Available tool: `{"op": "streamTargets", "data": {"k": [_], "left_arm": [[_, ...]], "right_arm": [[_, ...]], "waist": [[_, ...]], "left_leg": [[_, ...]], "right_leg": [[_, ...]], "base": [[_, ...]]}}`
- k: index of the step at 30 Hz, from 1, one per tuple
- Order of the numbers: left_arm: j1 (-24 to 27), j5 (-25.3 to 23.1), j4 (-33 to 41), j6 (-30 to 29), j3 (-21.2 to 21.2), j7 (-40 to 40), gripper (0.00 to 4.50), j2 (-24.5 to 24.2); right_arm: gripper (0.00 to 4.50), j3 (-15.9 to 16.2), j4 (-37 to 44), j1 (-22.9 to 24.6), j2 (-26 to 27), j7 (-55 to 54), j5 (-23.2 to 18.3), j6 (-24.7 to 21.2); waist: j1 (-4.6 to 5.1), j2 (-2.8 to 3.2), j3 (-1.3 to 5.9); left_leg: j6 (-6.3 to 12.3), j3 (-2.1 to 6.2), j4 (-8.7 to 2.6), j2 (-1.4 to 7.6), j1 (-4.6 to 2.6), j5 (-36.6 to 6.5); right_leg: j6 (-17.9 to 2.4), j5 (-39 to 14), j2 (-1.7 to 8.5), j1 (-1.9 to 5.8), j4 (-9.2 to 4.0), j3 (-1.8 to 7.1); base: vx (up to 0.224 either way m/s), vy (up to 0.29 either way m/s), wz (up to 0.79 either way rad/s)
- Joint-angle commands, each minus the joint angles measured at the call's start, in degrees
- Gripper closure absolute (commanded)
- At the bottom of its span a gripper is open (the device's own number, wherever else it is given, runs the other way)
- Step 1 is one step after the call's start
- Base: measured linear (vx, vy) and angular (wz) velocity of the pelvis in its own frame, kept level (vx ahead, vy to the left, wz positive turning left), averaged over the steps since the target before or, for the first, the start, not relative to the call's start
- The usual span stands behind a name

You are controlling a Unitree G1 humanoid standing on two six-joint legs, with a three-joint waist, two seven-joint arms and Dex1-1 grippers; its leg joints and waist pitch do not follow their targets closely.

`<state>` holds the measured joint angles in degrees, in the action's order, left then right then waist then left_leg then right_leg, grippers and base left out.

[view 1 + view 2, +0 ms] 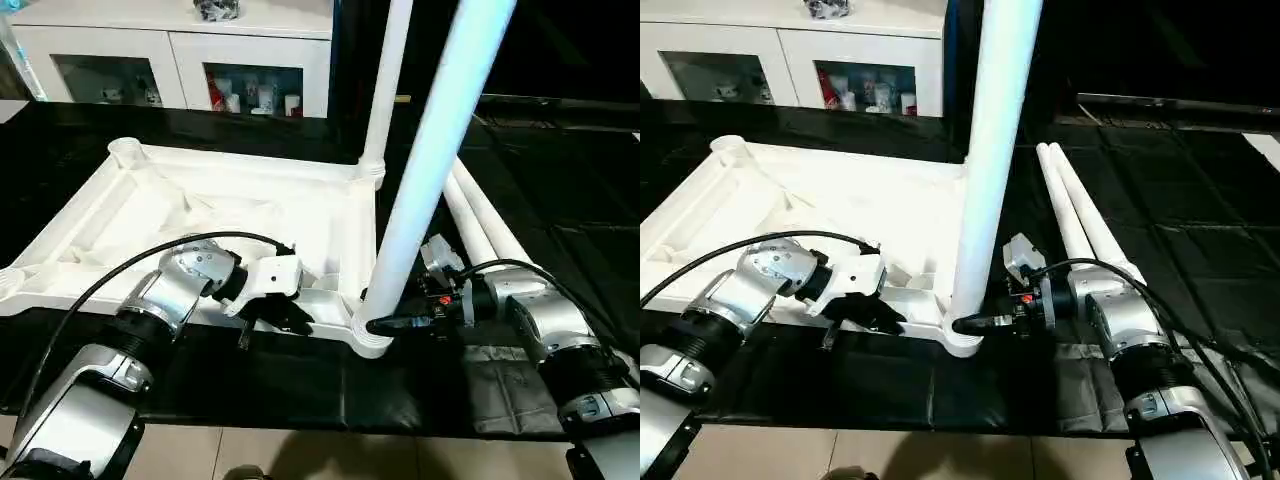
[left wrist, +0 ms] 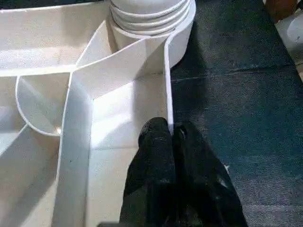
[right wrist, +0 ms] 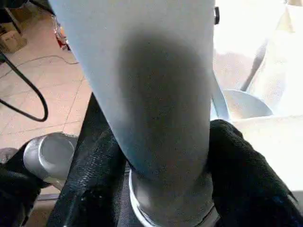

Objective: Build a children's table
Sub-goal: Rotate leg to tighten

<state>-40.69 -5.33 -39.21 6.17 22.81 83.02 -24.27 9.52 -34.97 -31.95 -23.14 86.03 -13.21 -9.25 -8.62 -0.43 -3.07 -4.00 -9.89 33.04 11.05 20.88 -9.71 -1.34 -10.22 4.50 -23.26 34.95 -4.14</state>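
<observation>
We look down on the children's table (image 1: 250, 215), lying upside down on a black quilted mat (image 1: 300, 385), its ribbed white underside facing up. The far left corner socket (image 1: 125, 152) stands as a short round collar. Two legs are fitted: the near one (image 1: 420, 190) rises straight up from the near right corner and is cut off by the top edge, so we cannot see its tip; the far one (image 1: 385, 85) is likewise cut off. Two loose legs (image 1: 1085, 215) lie side by side on the mat just right of the frame, long, round and tapered.

Our left gripper (image 1: 280, 315) is pinched on the thin near wall of the frame; in the left wrist view its two black fingers (image 2: 156, 161) sit pressed together with the wall's edge (image 2: 168, 85) running between them. The ribs there are smooth, glossy plastic, and the corner socket shows stacked rings.

Our right gripper (image 1: 385, 322) wraps the base of the near leg; in the right wrist view the black, coarse-textured fingers (image 3: 241, 175) lie against both sides of the leg, right above its ringed foot. The leg blocks most of that view.

Behind stands a white cabinet (image 1: 180, 60) with glass doors; its contents are too small to make out.
</observation>
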Motion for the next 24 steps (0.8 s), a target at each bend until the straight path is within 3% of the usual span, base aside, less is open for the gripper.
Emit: {"op": "streamTargets", "data": {"k": [1, 7, 10, 13, 15, 16, 17, 19, 20, 21, 24], "left_arm": [[0.0, -0.3, -0.2, 0.9, 1.5, 1.2, 4.50, 0.7], [-0.1, 1.1, -0.7, -3.0, -0.1, -0.1, 4.50, 1.9], [-1.1, 2.5, -1.1, -8.6, -3.1, -6.0, 4.50, 4.5], [-1.6, 2.6, -1.0, -10.7, -4.4, -9.9, 4.50, 5.7], [-2.3, 3.0, -0.3, -14.3, -5.9, -14.0, 4.50, 7.5], [-2.6, 3.0, 0.1, -16.1, -6.6, -16.1, 4.50, 8.3], [-3.2, 3.0, 1.1, -20.0, -7.9, -20.5, 4.50, 10.3], [-3.7, 2.7, 2.3, -23.8, -9.1, -24.8, 4.50, 12.5], [-4.0, 2.7, 2.9, -25.7, -9.7, -26.8, 4.50, 13.6], [-4.2, 2.6, 3.0, -26.6, -10.0, -28.0, 4.50, 14.2], [-5.8, 2.2, 3.3, -30.7, -12.0, -36.4, 4.50, 18.4]], "right_arm": [[2.30, 1.0, 0.0, -0.7, -0.2, 2.2, -0.4, -0.9], [2.38, 1.1, 1.6, 0.6, 0.1, 2.1, -0.8, -1.7], [2.39, -0.1, 5.0, 3.1, 1.6, -3.0, -1.4, -2.7], [2.43, -0.6, 6.6, 4.2, 3.1, -8.8, -0.5, -4.9], [2.44, -1.7, 7.8, 5.0, 5.7, -15.5, 0.0, -7.0], [2.44, -2.3, 7.9, 4.8, 7.4, -18.9, 0.2, -7.8], [2.45, -3.8, 7.8, 4.1, 11.3, -26.3, 0.4, -9.8], [2.46, -5.3, 6.9, 2.6, 15.4, -34.0, 0.8, -11.6], [2.46, -5.7, 6.2, 1.6, 17.4, -37.6, 1.3, -12.1], [2.46, -5.8, 5.6, 1.1, 18.2, -39.1, 1.5, -12.1], [2.46, -6.6, 0.6, -3.0, 23.2, -48.3, 3.2, -11.0]], "waist": [[0.25, -0.47, 3.89], [0.23, -0.26, 4.04], [0.09, -0.18, 3.97], [0.18, -0.34, 3.75], [0.69, -0.15, 3.54], [0.69, -0.15, 3.54], [1.44, 0.03, 3.45], [2.39, -0.09, 3.46], [2.99, 0.14, 3.46], [3.44, -0.10, 3.63], [3.99, -0.05, 3.76]], "left_leg": [[2.80, 0.19, -3.36, 2.33, -0.48, -11.0], [2.80, 0.16, -3.27, 2.31, -0.53, -10.5], [2.96, 0.15, -3.23, 2.32, -0.61, -10.3], [1.99, 0.34, -3.55, 2.23, -0.55, -12.1], [0.88, 0.48, -3.76, 2.13, -0.69, -14.2], [0.88, 0.48, -3.76, 2.13, -0.69, -14.2], [-0.39, 0.76, -4.07, 1.95, -0.55, -15.2], [-0.87, 0.84, -4.06, 1.71, -0.73, -16.3], [-1.28, 0.93, -4.11, 1.74, -0.67, -16.2], [-0.97, 0.89, -3.95, 1.52, -0.65, -15.8], [-0.36, 0.68, -3.69, 1.44, -0.59, -14.2]], "right_leg": [[-11.5, -13.9, 4.10, 3.08, -4.11, 2.54], [-12.1, -11.8, 4.00, 3.15, -3.92, 2.55], [-12.4, -10.8, 3.90, 3.06, -3.90, 2.56], [-11.2, -15.6, 4.05, 3.19, -4.35, 2.45], [-9.3, -20.7, 4.19, 3.00, -5.01, 2.52], [-9.3, -20.7, 4.19, 3.00, -5.01, 2.52], [-8.5, -22.6, 4.09, 3.06, -4.98, 2.45], [-7.6, -25.2, 4.16, 2.94, -5.51, 2.34], [-7.9, -24.8, 4.09, 2.81, -5.39, 2.40], [-7.9, -24.0, 4.01, 2.98, -5.48, 2.32], [-8.9, -21.0, 3.95, 2.92, -5.28, 2.45]], "base": [[0.000, 0.000, 0.00], [0.000, 0.000, 0.00], [0.000, 0.000, 0.00], [0.000, 0.000, 0.00], [0.000, 0.000, 0.00], [0.000, 0.000, 0.00], [0.000, 0.000, 0.00], [0.000, 0.000, 0.00], [0.000, 0.000, 0.00], [0.000, 0.000, 0.00], [0.000, 0.000, 0.00]]}}
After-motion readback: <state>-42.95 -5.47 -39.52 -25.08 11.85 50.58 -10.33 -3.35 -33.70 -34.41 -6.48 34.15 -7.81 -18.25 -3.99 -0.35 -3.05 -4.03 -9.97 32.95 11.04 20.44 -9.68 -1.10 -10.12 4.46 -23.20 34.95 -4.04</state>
